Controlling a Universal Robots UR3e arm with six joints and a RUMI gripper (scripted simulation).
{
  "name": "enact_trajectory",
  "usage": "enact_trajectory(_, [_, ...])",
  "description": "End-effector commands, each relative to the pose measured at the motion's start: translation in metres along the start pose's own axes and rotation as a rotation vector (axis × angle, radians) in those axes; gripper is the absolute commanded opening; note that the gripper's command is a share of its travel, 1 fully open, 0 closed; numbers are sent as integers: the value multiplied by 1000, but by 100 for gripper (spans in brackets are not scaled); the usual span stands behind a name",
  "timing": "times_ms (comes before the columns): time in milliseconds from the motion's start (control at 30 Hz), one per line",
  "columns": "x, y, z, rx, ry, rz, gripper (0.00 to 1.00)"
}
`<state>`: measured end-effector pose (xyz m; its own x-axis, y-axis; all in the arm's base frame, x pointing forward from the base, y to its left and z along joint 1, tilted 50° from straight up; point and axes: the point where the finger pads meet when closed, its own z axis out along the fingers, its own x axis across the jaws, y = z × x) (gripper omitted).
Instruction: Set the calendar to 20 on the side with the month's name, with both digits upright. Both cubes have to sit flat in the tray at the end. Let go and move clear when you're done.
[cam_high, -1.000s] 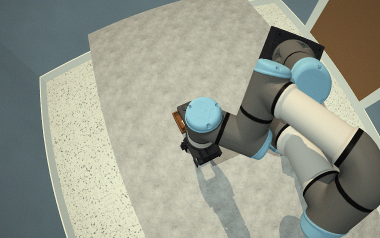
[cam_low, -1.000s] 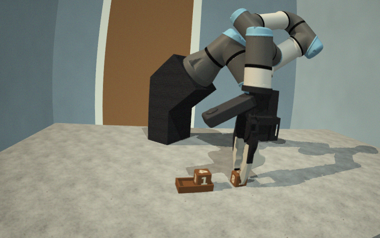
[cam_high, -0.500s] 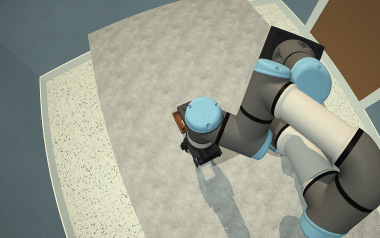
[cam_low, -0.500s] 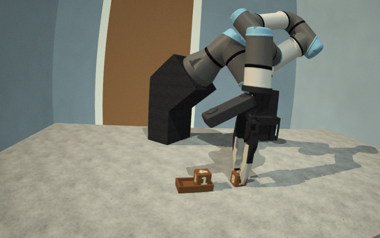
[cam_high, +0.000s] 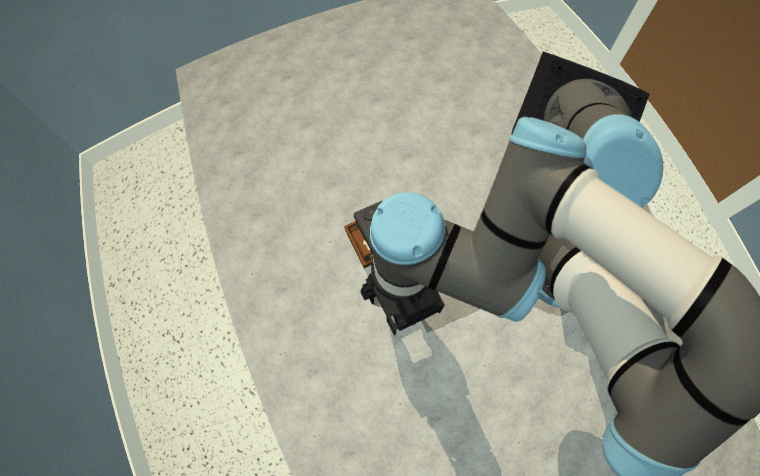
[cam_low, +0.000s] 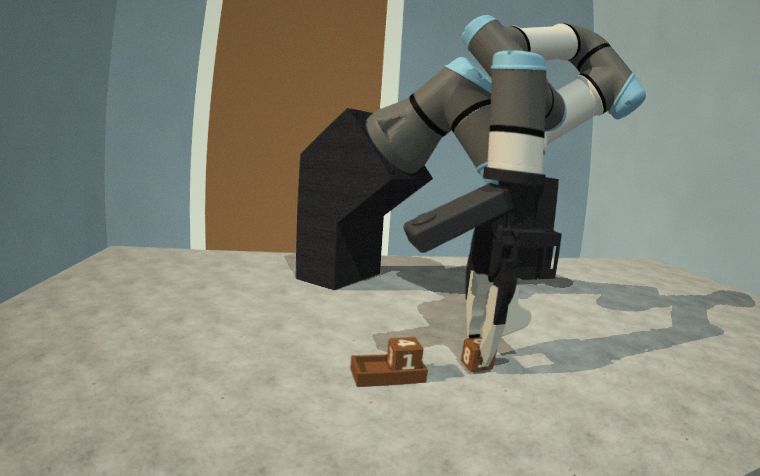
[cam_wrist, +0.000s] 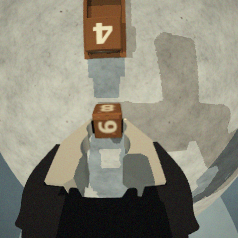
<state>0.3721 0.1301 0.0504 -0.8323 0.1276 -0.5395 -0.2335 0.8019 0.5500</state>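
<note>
A brown tray (cam_low: 388, 370) lies on the table. One brown cube (cam_low: 404, 353) sits in the tray's right half, with 4 on top and 1 on its front; it shows in the wrist view (cam_wrist: 103, 32) too. The tray's left half is empty. A second brown cube (cam_low: 475, 354) stands on the table just right of the tray, with 8 on its left face. In the wrist view this cube (cam_wrist: 107, 120) shows a 6 or 9 on top. My gripper (cam_low: 485, 350) points straight down and is shut on this second cube (cam_wrist: 107, 124), which rests on the table.
The arm's black base block (cam_low: 350, 199) stands behind the tray. In the top view the arm hides most of the tray (cam_high: 355, 242) and both cubes. The table's edges lie well away from the tray.
</note>
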Motion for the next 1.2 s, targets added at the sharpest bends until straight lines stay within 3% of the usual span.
enact_trajectory(0, [0,0,-3,0,-1,-1,11])
enact_trajectory(1167, [0,0,-45,0,-1,-1,11])
